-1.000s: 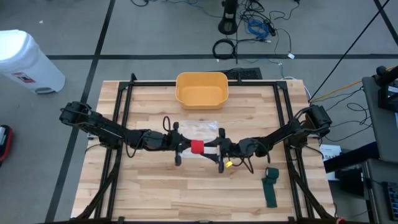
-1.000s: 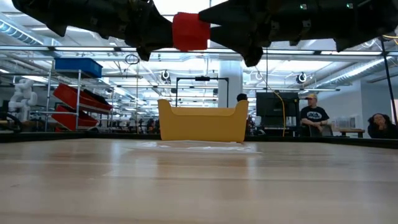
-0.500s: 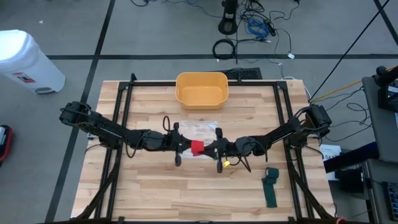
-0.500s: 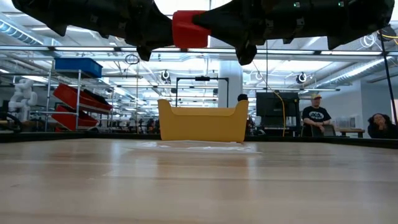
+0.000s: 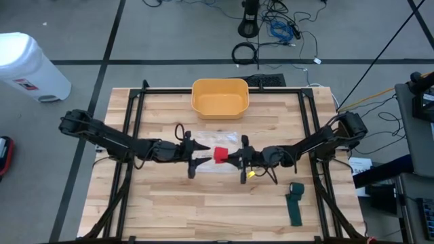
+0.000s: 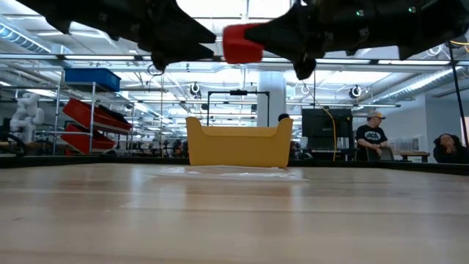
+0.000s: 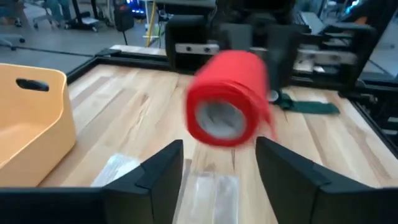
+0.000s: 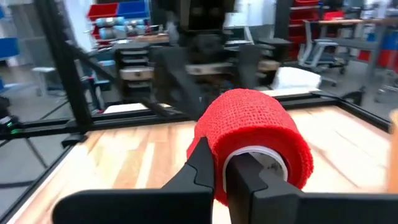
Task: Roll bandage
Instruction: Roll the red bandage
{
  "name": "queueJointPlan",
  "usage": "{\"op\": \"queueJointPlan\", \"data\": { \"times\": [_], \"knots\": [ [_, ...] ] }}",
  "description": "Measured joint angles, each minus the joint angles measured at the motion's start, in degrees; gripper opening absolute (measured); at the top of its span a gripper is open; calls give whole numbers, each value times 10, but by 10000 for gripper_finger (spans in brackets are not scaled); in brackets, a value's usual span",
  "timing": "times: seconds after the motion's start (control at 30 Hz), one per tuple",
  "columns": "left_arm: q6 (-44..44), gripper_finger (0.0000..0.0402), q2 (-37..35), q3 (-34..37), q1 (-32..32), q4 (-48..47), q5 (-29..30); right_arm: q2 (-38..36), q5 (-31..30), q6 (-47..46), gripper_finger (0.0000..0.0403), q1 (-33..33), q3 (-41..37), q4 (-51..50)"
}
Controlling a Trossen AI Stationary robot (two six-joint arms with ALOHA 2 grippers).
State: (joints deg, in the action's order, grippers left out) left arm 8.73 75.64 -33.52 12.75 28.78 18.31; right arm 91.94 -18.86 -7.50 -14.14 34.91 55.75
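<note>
The yellow tub (image 5: 220,98) stands at the far middle of the wooden bench (image 5: 169,210), upright and, from above, holding nothing visible; in the low view it sits behind a flat clear plastic bag (image 6: 227,171) that lies on the boards near the bench's centre. Above that bag, well clear of the surface, the red bandage roll (image 5: 221,154) hangs in the air between the two arms. The right end effector (image 5: 239,157) is closed on the roll: in its wrist view one finger (image 8: 252,180) runs into the white core and the other (image 8: 202,165) presses the outside of the red wrap. The left end effector (image 5: 201,153) stands just beside the roll with its fingers (image 7: 158,171) spread apart, the roll seen end-on beyond their tips and not touched by them. A dark green bandage strip (image 5: 296,202) lies flat near the bench's front right corner, well apart from both arms. The front left part of the bench is bare wood, and black frame rails (image 5: 132,122) run along the left, right and far edges.
</note>
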Motion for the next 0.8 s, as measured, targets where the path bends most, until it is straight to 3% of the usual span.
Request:
{"op": "queueJointPlan", "data": {
  "times": [0.2,0.43,0.8],
  "knots": [
    [15,214,-44,0,0,-95,3,-48,-27,-55,2,5,-95,-3],
    [15,214,-30,7,0,-123,13,-59,-24,-152,3,22,-206,-12],
    [14,214,11,12,0,-102,36,-59,-36,-178,3,25,-250,-75]
  ]
}}
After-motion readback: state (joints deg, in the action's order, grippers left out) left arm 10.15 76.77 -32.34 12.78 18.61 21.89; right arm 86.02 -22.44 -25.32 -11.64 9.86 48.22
